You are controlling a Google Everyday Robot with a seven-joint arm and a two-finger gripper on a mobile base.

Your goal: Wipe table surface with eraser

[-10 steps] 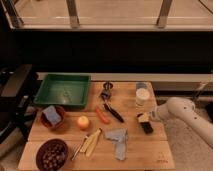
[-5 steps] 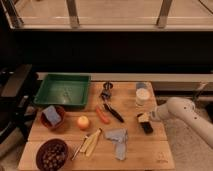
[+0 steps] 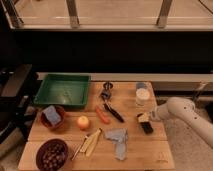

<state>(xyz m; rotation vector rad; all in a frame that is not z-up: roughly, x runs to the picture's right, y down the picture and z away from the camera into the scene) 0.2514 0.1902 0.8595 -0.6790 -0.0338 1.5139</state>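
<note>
Eraser (image 3: 145, 123) lay at the right part of the frame, a little below the middle, on the table surface (image 3: 145, 147), with its tan face toward the upper left and its black body pointing to the lower right. The gripper (image 3: 150, 118) came in from the right edge on a white arm (image 3: 187, 112), and its fingers were closed together near the eraser, not yet holding it.

My judgement was that the grasp was still to come and the wiping itself was not under way; the frame did not show how much of the wood was covered.

The next move called for opening the gripper, and the wiping later for a sliding stroke with steady downward pressure, so that the eraser kept contact and did not tip. Free wood was mostly below and to the right of the eraser. To the left the way was narrow: the blue-grey cloth (image 3: 118, 140) lay near at the lower left, the black-handled tool (image 3: 114, 112) and the orange carrot (image 3: 102, 116) further left, and the white cup (image 3: 142, 95) stood just above. A long stroke toward them could push these things.
</note>
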